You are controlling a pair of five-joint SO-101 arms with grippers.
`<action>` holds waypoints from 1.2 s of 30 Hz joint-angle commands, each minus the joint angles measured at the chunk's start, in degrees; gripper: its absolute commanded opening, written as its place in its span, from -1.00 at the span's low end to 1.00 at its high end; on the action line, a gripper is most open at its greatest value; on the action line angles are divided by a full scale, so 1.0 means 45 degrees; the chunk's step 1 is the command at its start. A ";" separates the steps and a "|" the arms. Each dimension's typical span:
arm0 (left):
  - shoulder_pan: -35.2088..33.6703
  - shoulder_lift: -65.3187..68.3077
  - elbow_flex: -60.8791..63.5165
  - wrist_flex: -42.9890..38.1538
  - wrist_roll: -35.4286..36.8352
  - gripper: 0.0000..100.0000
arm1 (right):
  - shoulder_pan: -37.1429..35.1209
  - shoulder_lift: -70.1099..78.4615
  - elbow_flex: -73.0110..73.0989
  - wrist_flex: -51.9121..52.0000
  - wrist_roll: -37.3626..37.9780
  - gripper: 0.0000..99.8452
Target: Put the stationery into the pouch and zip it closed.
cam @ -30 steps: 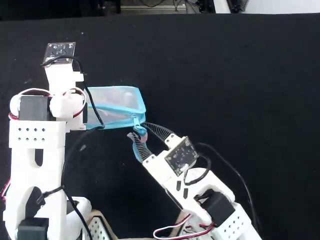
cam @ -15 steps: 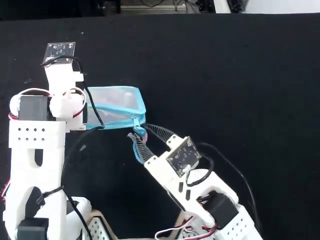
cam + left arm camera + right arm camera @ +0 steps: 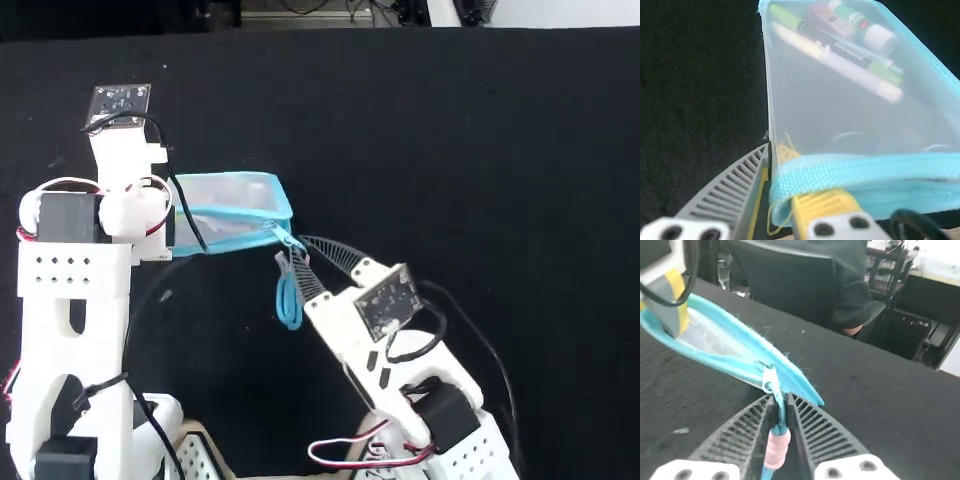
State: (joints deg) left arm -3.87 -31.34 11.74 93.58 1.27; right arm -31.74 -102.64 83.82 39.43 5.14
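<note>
Over on the left side of the black table (image 3: pixel 480 150), the left arm (image 3: pixel 75 290) is laid out forward along the table edge. The left gripper (image 3: pixel 776 161) is clamped on the left-hand end of the pouch (image 3: pixel 235 200), with the blue hem pinched between a grey ribbed finger (image 3: pixel 735 195) and a yellow-taped one (image 3: pixel 822 205). From the bottom edge, the right arm (image 3: pixel 400 380) is angled up and leftward, and its tip is brought to the pouch's right corner. The right gripper (image 3: pixel 779 409) is pressed together on the blue cord (image 3: pixel 288 300), just behind the zipper pull (image 3: pixel 769 381).

From above, the pouch is seen held up between the two arms, and the cord's loop is seen hanging back beside the right gripper. The contents are given away by the left wrist camera: the stationery (image 3: pixel 840 60) is inside, behind the clear mesh wall. A pink bead (image 3: pixel 776 446) threaded on the cord between the fingers is picked out by the right wrist camera.

One pouch, one pull, one cord and one bead are counted, with two arms and two grippers. At least four pen-like pieces are made out inside, though an exact number cannot be told.
</note>
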 commanded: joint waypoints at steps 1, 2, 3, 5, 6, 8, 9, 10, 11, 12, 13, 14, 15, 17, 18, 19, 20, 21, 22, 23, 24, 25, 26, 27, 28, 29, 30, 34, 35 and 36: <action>0.0107 -0.0391 -0.1260 0.0039 -0.0059 -0.93 | 0.0234 -0.0010 -0.0791 -0.0742 0.0645 -0.98; 0.0107 -0.0391 -0.1495 0.0039 -0.0059 -0.93 | 0.0254 -0.0010 -0.0811 -0.0899 0.0918 -0.98; 0.0107 -0.0391 -0.1729 0.0039 -0.0059 -0.93 | 0.0254 -0.0010 -0.0850 -0.1016 0.1114 -0.98; 0.0107 -0.0352 -0.2178 0.0039 -0.0039 -0.93 | 0.0254 0.0049 -0.1201 -0.0957 0.1348 -0.98; 0.0107 -0.0332 -0.2374 0.0039 -0.0039 -0.93 | 0.0254 0.0166 -0.1455 -0.0938 0.1387 -0.98; 0.0107 -0.0313 -0.2706 0.0039 -0.0039 -0.93 | 0.0254 0.0733 -0.2276 -0.0664 0.1387 -0.98; 0.0107 -0.0332 -0.2862 0.0039 -0.0039 -0.93 | 0.0234 0.1162 -0.2784 -0.0449 0.1387 -0.98; 0.0107 -0.0332 -0.3038 0.0039 -0.0039 -0.93 | 0.0215 0.1612 -0.3292 -0.0254 0.1387 -0.98; 0.0107 -0.0332 -0.3233 0.0039 -0.0039 -0.93 | 0.0215 0.2159 -0.3819 -0.0098 0.1387 -0.98; 0.0107 -0.0332 -0.3429 0.0039 -0.0039 -0.93 | 0.0215 0.2725 -0.4308 0.0000 0.1407 -0.98; 0.0107 -0.0332 -0.3604 0.0039 -0.0020 -0.93 | 0.0215 0.3292 -0.4777 0.0078 0.1407 -0.98; 0.0107 -0.0332 -0.3761 0.0039 -0.0020 -0.92 | 0.0215 0.3858 -0.5226 0.0098 0.1407 -0.98; 0.0127 -0.0332 -0.3839 0.0059 -0.0020 -0.88 | 0.0215 0.4386 -0.5656 0.0098 0.1407 -0.98; 0.0127 -0.0371 -0.3858 0.0059 -0.0020 -0.76 | 0.0254 0.5382 -0.6457 0.0098 0.1426 -0.98; 0.0127 -0.0371 -0.3819 0.0059 -0.0020 -0.71 | 0.0254 0.5792 -0.6750 0.0098 0.1426 -0.98; 0.0127 -0.0391 -0.3800 0.0059 -0.0020 -0.67 | 0.0254 0.6164 -0.6984 0.0098 0.1426 -0.98; 0.0127 -0.0391 -0.3800 0.0059 -0.0020 -0.64 | 0.0234 0.6515 -0.7199 0.0098 0.1426 -0.98; 0.0107 -0.0391 -0.3839 0.0039 -0.0020 -0.62 | 0.0215 0.6847 -0.7375 0.0059 0.1426 -0.98; 0.0107 -0.0391 -0.3917 0.0039 -0.0020 -0.62 | 0.0215 0.7140 -0.7531 0.0000 0.1426 -0.98; 0.0107 -0.0410 -0.3917 0.0000 -0.0020 -0.62 | 0.0215 0.7394 -0.7687 0.0000 0.1426 -0.98; 0.0049 -0.0410 -0.4015 -0.0039 -0.0020 -0.62 | 0.0215 0.7609 -0.7844 0.0000 0.1426 -0.98; 0.0010 -0.0488 -0.4366 0.0039 -0.0020 -0.62 | 0.0234 0.7785 -0.8020 0.0000 0.1426 -0.98; -0.0010 -0.0645 -0.4659 0.0059 -0.0020 -0.62 | 0.0254 0.7922 -0.8215 0.0000 0.1426 -0.98; -0.0010 -0.0840 -0.4972 0.0059 -0.0020 -0.62 | 0.0254 0.8059 -0.8430 0.0000 0.1446 -0.98; -0.0010 -0.1074 -0.5265 0.0039 -0.0020 -0.62 | 0.0254 0.8195 -0.8664 0.0000 0.1446 -0.98; -0.0010 -0.1368 -0.5578 0.0039 -0.0020 -0.62 | 0.0254 0.8332 -0.8918 0.0000 0.1446 -0.98; -0.0010 -0.1719 -0.5871 0.0020 -0.0020 -0.62 | 0.0234 0.8488 -0.9192 0.0000 0.1446 -0.98; 0.0010 -0.3087 -0.6242 -0.0039 -0.0039 -0.62 | 0.0234 0.9465 -1.0286 0.0098 0.1446 -0.98; 0.0010 -0.3419 -0.6242 0.0039 -0.0078 -0.62 | 0.0254 0.9758 -1.0520 0.0098 0.1446 -0.98; 0.0010 -0.3770 -0.6183 0.0137 -0.0078 -0.62 | 0.0254 1.0032 -1.0716 0.0098 0.1446 -0.98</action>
State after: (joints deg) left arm -3.96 -42.68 -12.97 94.11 1.63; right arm -31.38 -61.14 42.86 39.69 11.21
